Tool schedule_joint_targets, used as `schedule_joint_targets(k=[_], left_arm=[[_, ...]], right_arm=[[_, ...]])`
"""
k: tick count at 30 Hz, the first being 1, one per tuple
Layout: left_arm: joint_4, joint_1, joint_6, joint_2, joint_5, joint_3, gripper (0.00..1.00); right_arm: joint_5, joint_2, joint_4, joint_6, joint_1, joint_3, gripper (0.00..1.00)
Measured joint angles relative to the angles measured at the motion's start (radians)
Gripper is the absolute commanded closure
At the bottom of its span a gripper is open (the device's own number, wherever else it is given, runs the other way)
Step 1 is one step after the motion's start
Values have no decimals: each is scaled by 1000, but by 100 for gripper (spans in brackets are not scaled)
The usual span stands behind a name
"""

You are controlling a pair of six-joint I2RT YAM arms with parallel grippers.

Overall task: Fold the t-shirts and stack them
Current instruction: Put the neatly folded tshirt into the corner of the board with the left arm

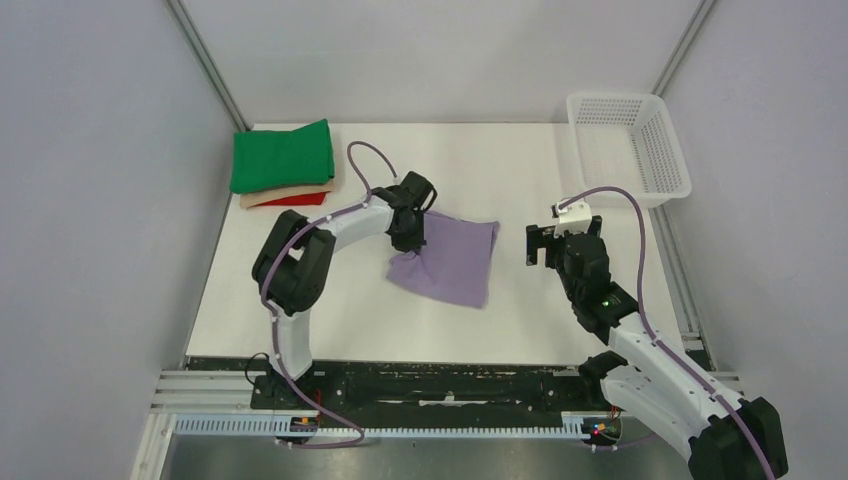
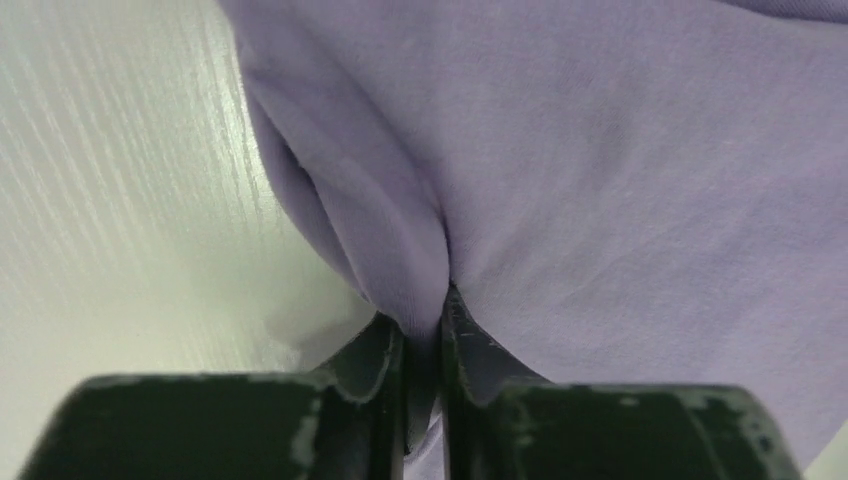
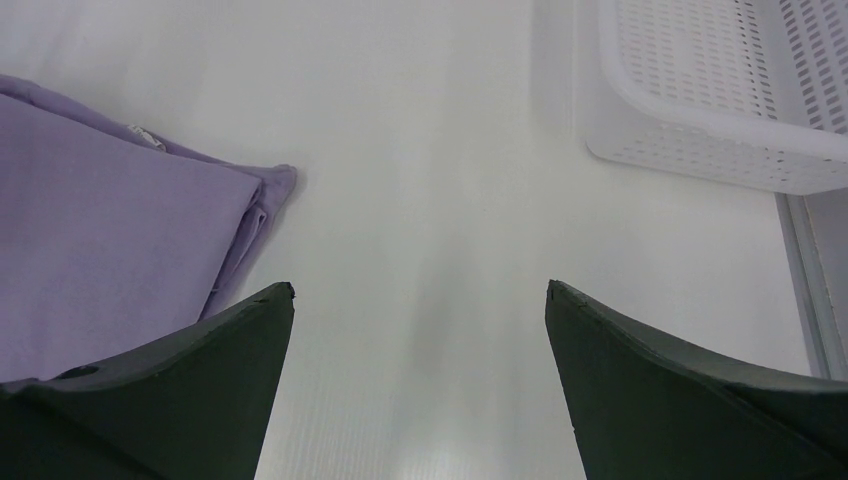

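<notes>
The left gripper [image 2: 424, 305] is clenching its jaws on a fold of the lavender-purple cloth t-shirt [image 1: 455, 262]; the right gripper [image 3: 420, 295] is hovering above the white tabletop [image 3: 420, 150], jaws released.

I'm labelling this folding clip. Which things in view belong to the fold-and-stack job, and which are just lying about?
Belongs to the job:
- purple t-shirt, pinched by the left gripper
- green t-shirt, on top of the far-left pile
- beige t-shirt and red t-shirt beneath it

Just lying about:
- white mesh basket, far right corner
</notes>
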Motion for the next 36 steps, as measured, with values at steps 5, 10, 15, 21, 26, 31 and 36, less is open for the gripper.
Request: schedule_joint_targets(k=[5, 10, 15, 21, 26, 31, 36], left_arm=[[-47, -7, -3, 40, -47, 71, 98], [-89, -13, 6, 89, -192, 158, 98], [-138, 9, 53, 150, -348, 276, 98], [-186, 59, 138, 239, -569, 484, 98], [-204, 128, 205, 264, -688, 592, 98], [-209, 200, 286, 264, -771, 656, 98], [-196, 269, 364, 264, -791, 695, 98]], right_arm=[[-5, 3, 0, 0, 0, 0, 2], [-2, 8, 0, 16, 0, 0, 2], [35, 9, 6, 43, 0, -5, 2], [69, 32, 9, 53, 0, -10, 2], [103, 74, 15, 53, 0, -10, 2], [140, 109, 15, 53, 0, -10, 2], [165, 139, 17, 52, 0, -10, 2]])
